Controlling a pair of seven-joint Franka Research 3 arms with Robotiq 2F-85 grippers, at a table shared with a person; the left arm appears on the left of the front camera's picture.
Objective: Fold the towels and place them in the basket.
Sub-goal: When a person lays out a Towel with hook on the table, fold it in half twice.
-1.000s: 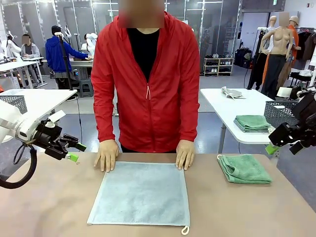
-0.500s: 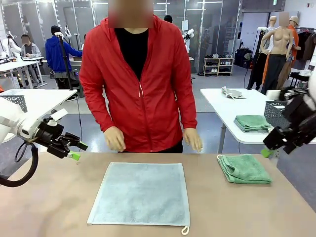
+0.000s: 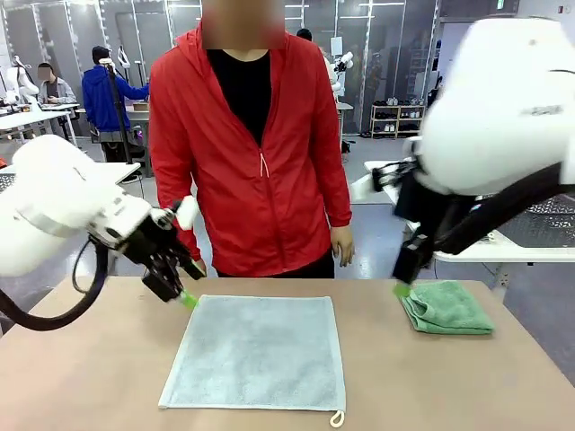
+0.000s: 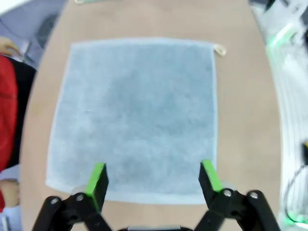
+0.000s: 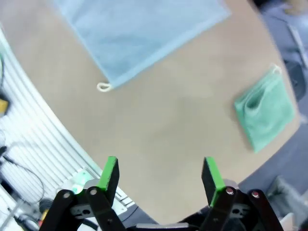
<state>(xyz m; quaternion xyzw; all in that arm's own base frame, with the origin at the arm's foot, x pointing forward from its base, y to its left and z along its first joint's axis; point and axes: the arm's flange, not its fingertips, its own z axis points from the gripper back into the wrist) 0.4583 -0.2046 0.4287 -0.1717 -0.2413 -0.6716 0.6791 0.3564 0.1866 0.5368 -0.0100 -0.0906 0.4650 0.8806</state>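
A grey-blue towel [image 3: 256, 350] lies spread flat in the middle of the table, its white loop tag [image 3: 337, 418] at the near right corner. A mint green towel [image 3: 446, 307] lies folded at the right. My left gripper [image 3: 184, 294] hangs open high over the flat towel's left edge; in the left wrist view that grey-blue towel [image 4: 137, 115] spreads beyond the open left gripper [image 4: 154, 178]. My right gripper [image 3: 402, 287] is open high above the table, nearer the camera than the green towel. From high up, the open right gripper [image 5: 161, 173] looks down on both the grey-blue towel [image 5: 139, 33] and the green towel [image 5: 264, 115]. A dark mesh basket [image 3: 539, 224] shows behind the right arm.
A person in a red jacket [image 3: 252, 153] stands at the far edge, hands off the table, one hand [image 3: 341, 244] hanging at the side. A white side table [image 3: 530, 251] stands behind at right. Bare tabletop [image 3: 81, 368] lies left of the towel.
Both arms swung in over the table, left to the flat towel's left edge, right toward the green towel. The person lifted both hands off the table and straightened up.
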